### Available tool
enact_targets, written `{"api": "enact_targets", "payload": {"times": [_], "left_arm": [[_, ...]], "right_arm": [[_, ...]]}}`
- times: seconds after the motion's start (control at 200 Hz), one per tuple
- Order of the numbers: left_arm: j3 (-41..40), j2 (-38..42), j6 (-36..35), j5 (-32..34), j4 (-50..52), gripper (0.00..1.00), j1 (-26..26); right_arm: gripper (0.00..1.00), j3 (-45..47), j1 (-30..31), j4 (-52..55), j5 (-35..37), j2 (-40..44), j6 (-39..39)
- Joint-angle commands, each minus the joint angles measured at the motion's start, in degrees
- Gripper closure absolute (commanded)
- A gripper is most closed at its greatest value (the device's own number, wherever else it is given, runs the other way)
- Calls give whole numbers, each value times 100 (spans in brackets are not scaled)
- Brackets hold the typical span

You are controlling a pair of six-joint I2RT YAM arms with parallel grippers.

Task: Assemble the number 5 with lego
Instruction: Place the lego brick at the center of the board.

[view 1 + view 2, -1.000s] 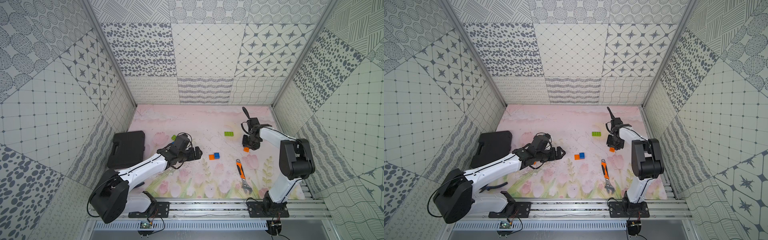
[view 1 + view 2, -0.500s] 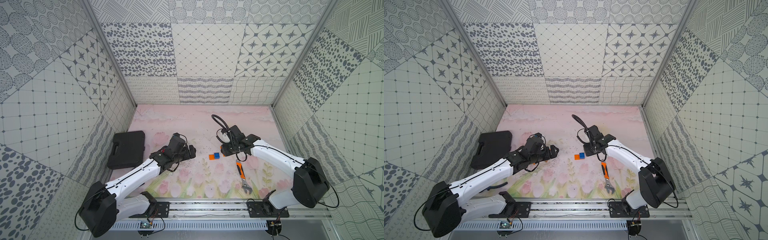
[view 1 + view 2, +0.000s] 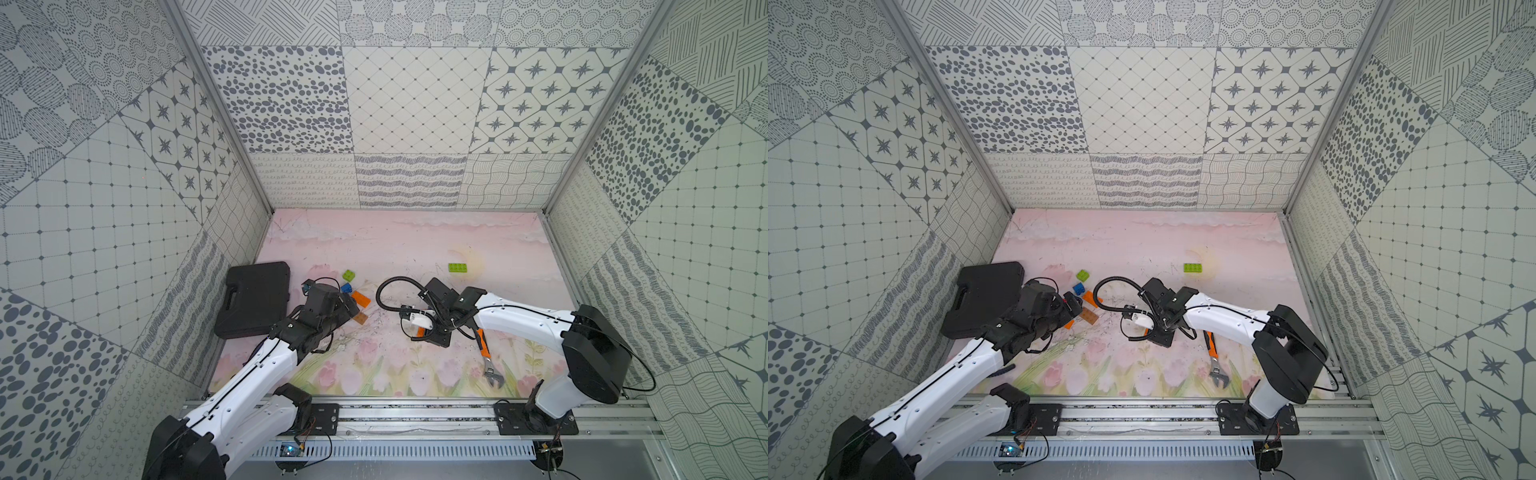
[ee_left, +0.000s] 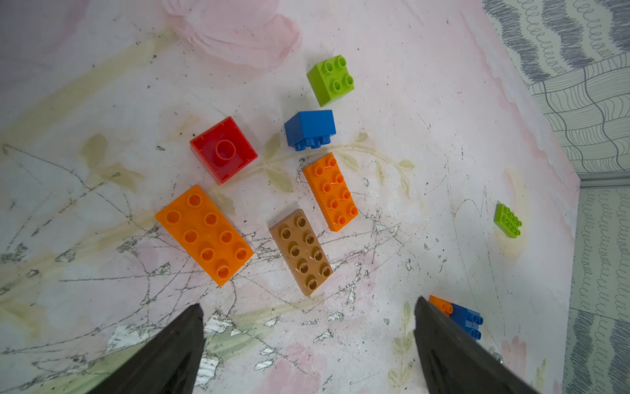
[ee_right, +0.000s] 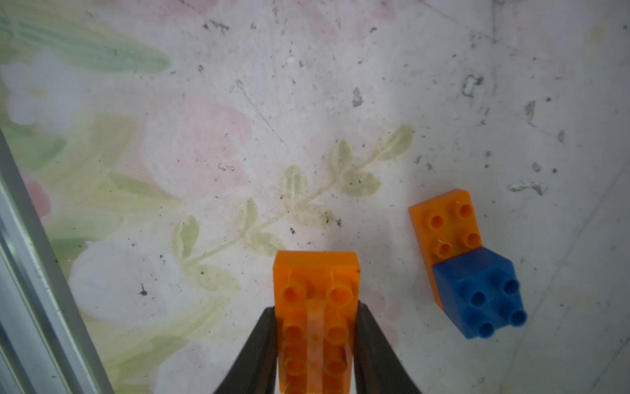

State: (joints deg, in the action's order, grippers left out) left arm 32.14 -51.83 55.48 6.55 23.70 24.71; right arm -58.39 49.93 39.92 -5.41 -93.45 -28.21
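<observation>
Your right claw (image 5: 315,327) is clamped on an orange oblong brick (image 5: 315,290), just beside the orange-and-blue pair (image 5: 467,262) mid-tabletop. Lower it level, studs up, alongside that pair. Left claw (image 4: 308,327) hangs wide open, empty, above the loose bricks (image 4: 300,250) farther left.

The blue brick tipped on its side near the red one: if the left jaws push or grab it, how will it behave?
The blue brick looks like rigid moulded plastic, so it should not deform. It lies on its side with studs sideways, so a push would probably topple or slide it over the mat. Its smooth, glossy faces may slip unless gripped squarely.
</observation>
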Motion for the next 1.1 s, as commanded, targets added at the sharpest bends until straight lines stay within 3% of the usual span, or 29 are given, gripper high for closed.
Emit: {"api": "enact_targets", "payload": {"times": [0.0,0.115,0.465,0.715,1.096], "left_arm": [[-74,196,332,359,434,1,-79],[-85,223,292,404,437,1,-89],[-49,158,235,385,431,1,-89],[-39,97,200,358,397,1,-91],[-8,87,183,330,408,1,-90]], "right_arm": [[74,-253,14,269,-155,-305,-757],[74,-302,16,360,-494,-527,-962],[72,-404,17,238,317,-891,-1213],[69,-447,41,204,88,-1067,-1319],[68,-591,132,226,338,-942,-1302]]}}
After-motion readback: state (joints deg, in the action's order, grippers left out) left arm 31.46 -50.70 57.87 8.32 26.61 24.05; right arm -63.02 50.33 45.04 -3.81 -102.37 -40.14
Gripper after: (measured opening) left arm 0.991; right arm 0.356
